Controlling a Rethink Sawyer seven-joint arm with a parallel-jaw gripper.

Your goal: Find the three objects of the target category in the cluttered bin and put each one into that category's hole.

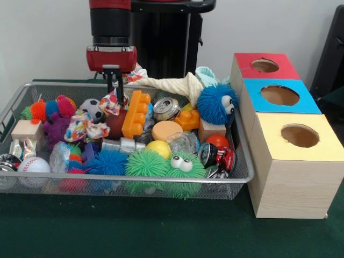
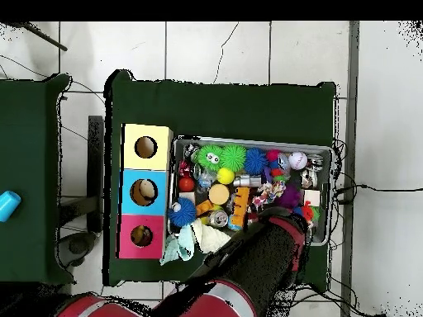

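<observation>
A wire mesh bin (image 1: 239, 174) (image 2: 322, 149) is packed with toys. My gripper (image 1: 115, 92) hangs over the bin's back left part, right above a patterned fabric bow (image 1: 111, 103) and beside an orange toy brick (image 1: 135, 114). It holds the bow between its fingers. To the right of the bin stand three wooden boxes with round holes: red (image 1: 264, 65), blue (image 1: 279, 95) and yellow (image 1: 299, 135). In the overhead view the arm (image 2: 266, 254) covers the gripper, and the boxes lie left of the bin: yellow (image 2: 146, 147), blue (image 2: 144, 191), red (image 2: 141, 236).
In the bin are a blue fuzzy ball with eyes (image 1: 216, 103), a green one (image 1: 183, 167), crushed cans (image 1: 166, 107), a soccer ball (image 1: 92, 109), a baseball (image 1: 33, 165), wooden blocks (image 1: 26, 129) and a cream cloth (image 1: 172, 83) draped over the back rim.
</observation>
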